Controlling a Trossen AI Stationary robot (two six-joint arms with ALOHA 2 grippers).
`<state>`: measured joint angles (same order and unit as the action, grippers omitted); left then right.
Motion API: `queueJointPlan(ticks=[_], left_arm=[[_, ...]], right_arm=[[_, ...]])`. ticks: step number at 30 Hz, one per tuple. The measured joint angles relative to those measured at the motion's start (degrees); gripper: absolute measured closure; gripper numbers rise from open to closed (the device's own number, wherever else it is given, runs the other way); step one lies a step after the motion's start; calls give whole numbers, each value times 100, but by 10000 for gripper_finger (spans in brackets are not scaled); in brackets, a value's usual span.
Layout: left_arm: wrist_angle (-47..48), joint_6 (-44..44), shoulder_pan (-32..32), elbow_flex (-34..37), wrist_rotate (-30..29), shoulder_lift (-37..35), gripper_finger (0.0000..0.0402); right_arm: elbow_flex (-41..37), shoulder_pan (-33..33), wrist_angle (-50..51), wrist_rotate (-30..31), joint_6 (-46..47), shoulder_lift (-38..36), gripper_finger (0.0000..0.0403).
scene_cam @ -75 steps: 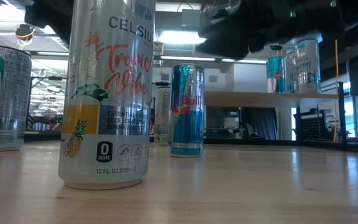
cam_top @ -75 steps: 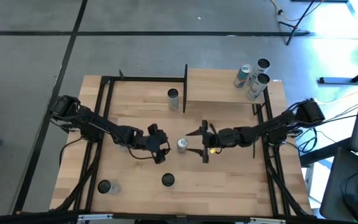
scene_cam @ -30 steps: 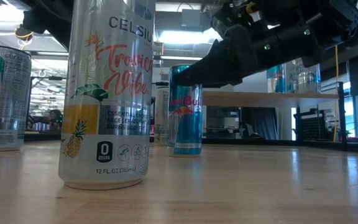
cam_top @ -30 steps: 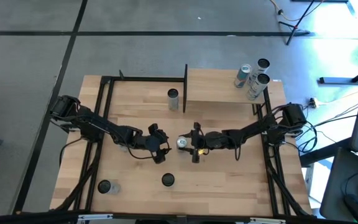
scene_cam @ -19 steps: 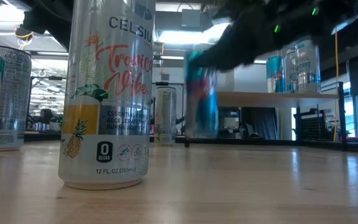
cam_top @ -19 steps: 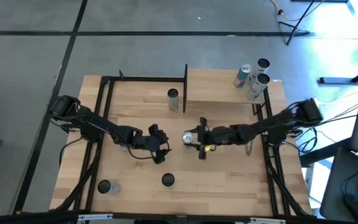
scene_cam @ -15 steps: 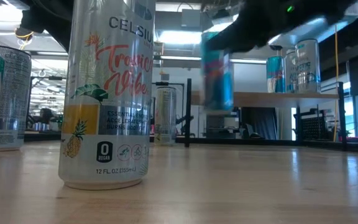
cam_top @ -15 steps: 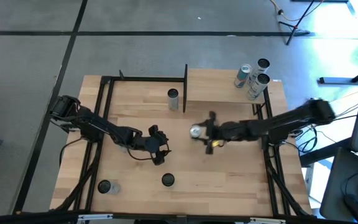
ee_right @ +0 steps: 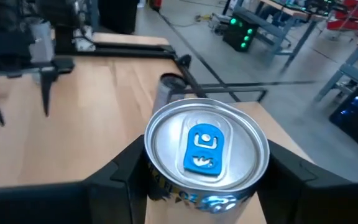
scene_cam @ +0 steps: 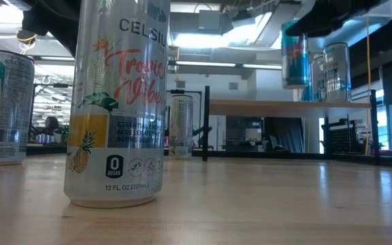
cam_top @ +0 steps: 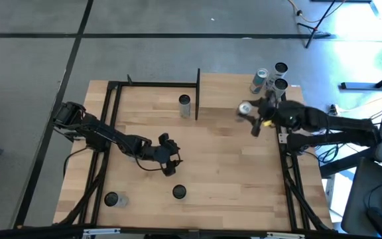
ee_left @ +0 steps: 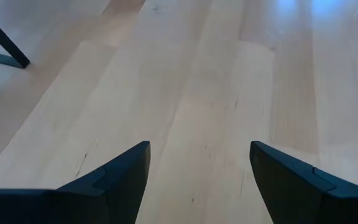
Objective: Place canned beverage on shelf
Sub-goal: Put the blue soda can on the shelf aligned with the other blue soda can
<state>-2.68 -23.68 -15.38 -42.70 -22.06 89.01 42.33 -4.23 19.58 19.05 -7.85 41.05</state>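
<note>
My right gripper is shut on a blue canned beverage, held over the shelf, a raised light-wood board on black posts at the table's far right. In the low view the can hangs a little above the shelf board. The right wrist view shows its silver top with a blue tab. My left gripper is open and empty, low over the bare tabletop near the middle. My right gripper pinches the can's side wall just below its top rim between its two fingers, one on each side. The fingers come level from the table's right side. The can stands upright, lifted clear of the shelf.
Three cans stand at the shelf's far right corner. One can stands on the table by the shelf's left post. Two more cans stand near the front edge; they loom large in the low view.
My right gripper, shut on the blue can at the table's middle, has lifted it clear of the table. It has carried it up and toward the far right, over the shelf. The can has stayed upright.
</note>
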Motion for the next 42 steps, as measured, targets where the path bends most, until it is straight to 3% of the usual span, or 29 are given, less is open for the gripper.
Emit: queueJointPlan(ticks=[4,9,19,24,28,42], left_arm=[[-2,28,33,0,4,0,132],[1,31,46,0,0,0,132],[3,31,20,0,2,0,132],[3,31,20,0,3,0,132],[4,31,20,0,4,0,132],[5,34,20,0,7,0,132]], right_arm=[[0,-695,48,-688,-164,-106,202],[69,-1422,220,-1089,-296,-78,202],[297,-2270,560,-1043,-316,-67,202],[297,-2432,602,-999,-321,-69,202],[298,-2431,624,-605,-318,19,202],[313,-2431,541,-442,-272,545,202]])
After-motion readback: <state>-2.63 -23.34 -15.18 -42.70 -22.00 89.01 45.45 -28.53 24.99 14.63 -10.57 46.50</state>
